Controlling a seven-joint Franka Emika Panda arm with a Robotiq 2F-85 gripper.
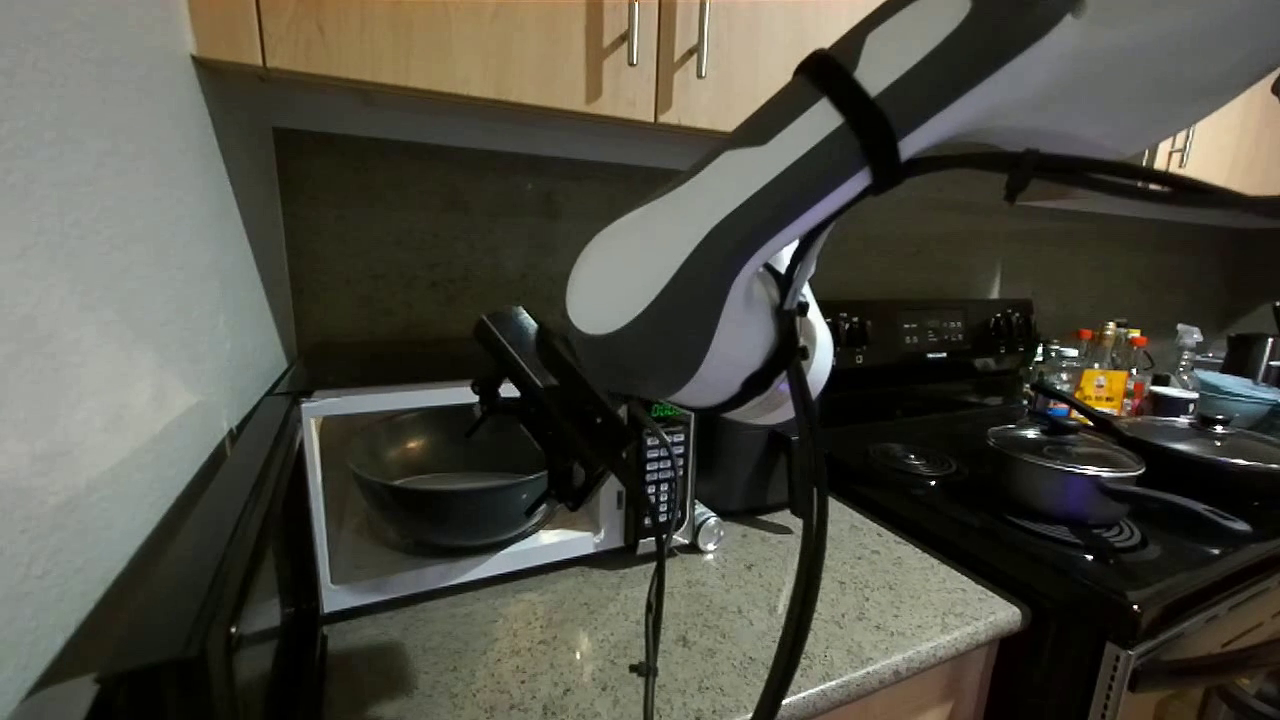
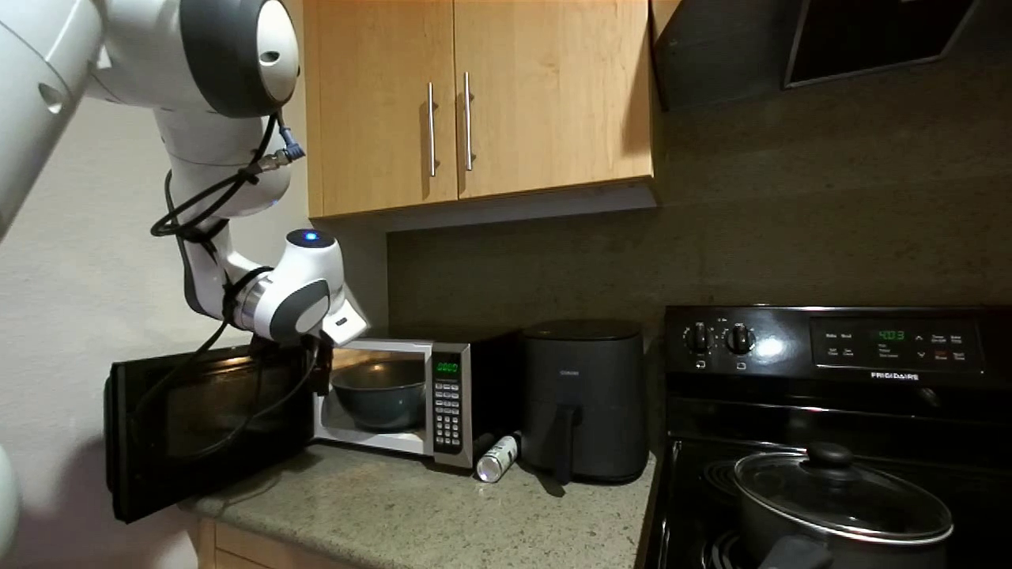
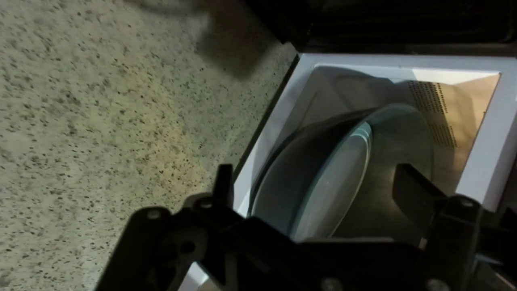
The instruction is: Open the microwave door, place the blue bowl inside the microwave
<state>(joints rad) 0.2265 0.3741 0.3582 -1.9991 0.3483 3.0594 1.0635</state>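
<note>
The stainless-steel microwave (image 2: 451, 405) stands on the counter with its front uncovered. Its dark microwave door (image 2: 213, 419) is swung wide to the left side and reaches past the counter edge; it also shows at the left in an exterior view (image 1: 250, 610). Inside sits the dark blue bowl (image 1: 440, 525), upright, filling much of the cavity. In the wrist view my gripper (image 3: 314, 177) is open at the microwave's mouth, its fingers far apart. One finger (image 3: 224, 182) overlaps the front frame and counter, the other the interior of the bowl (image 3: 278, 190). Contact with the bowl cannot be told.
A black air fryer (image 2: 585, 403) and a lying can (image 2: 498, 458) are right of the microwave. Beyond them, a lidded pot (image 1: 1062, 470) stands on the stove. Wall cabinets (image 2: 545, 103) hang above. Cables (image 1: 655, 600) dangle from my arm before the microwave.
</note>
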